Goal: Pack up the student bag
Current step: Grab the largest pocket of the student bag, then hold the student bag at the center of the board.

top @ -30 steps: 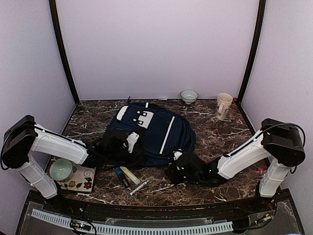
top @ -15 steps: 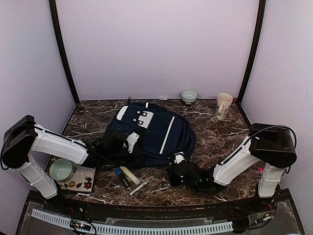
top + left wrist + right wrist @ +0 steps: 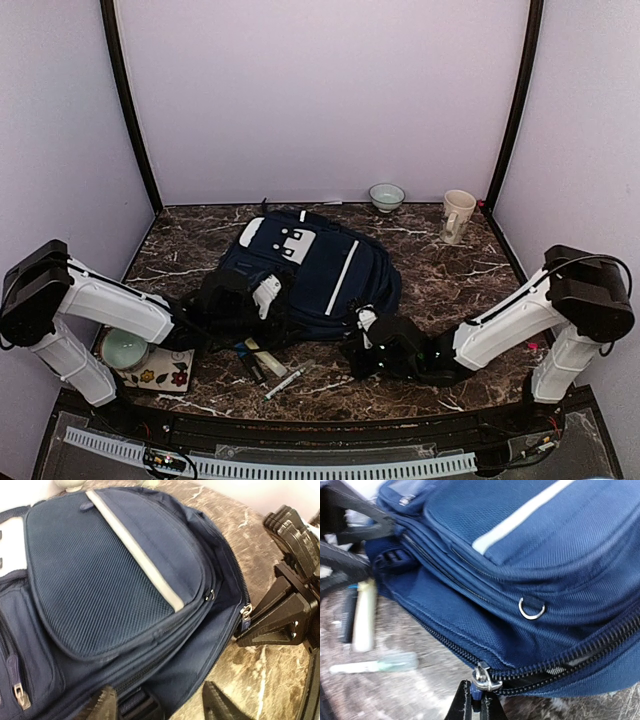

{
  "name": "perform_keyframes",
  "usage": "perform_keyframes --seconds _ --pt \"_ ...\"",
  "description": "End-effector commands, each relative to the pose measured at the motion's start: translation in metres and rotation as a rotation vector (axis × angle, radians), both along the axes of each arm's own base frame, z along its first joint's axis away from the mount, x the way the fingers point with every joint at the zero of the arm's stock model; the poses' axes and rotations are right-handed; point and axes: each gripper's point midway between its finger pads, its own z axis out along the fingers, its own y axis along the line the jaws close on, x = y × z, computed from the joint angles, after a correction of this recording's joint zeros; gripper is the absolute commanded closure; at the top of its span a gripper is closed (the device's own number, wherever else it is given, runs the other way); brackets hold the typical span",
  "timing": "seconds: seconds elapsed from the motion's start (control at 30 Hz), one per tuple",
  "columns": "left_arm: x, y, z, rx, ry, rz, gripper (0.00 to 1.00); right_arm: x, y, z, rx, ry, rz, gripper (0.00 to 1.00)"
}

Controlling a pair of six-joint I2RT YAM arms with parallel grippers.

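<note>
Metal glints just above the right gripper, whose 2 jaws are pressed together on the blue tab of the zipper pull. From that pinch the coarse toothed track runs off to the jaws' right, along the lower seam of the student bag. The bag lies flat on the marble table, front pocket up. Its navy shell is woven fabric, soft and slack, so I judge it will crumple and drag rather than hold its shape. The pull looks like the sensible grip for opening, with the fabric braced elsewhere. Beyond the jaws a wire D-ring hangs off a seam below the white stripe. To their left lie a clear-bodied pen and a cream stick, both smooth, rigid and likely light. Across the bag, the left gripper has its jaws spread, with the bag's hem and a black buckle between them, closed on nothing I can see. Farthest off stand a mug and a bowl.
</note>
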Motion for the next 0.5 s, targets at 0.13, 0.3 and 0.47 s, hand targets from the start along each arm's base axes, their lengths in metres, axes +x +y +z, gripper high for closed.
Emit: perform_keyframes --seconds 0.13,0.3,0.47 --pt "-0.019 -0.027 0.024 -0.074 -0.158 -0.217 0.31 -0.016 -0.007 0.01 0.094 0.148 0.152 1.0" --pt "-0.028 -0.039 0.022 -0.061 -0.191 -0.328 0.31 -0.017 -0.005 0.027 0.175 0.165 0.187 1.0" --pt "-0.034 -0.051 0.011 -0.039 -0.19 -0.426 0.32 -0.019 -0.007 0.037 0.239 0.187 0.213 1.0"
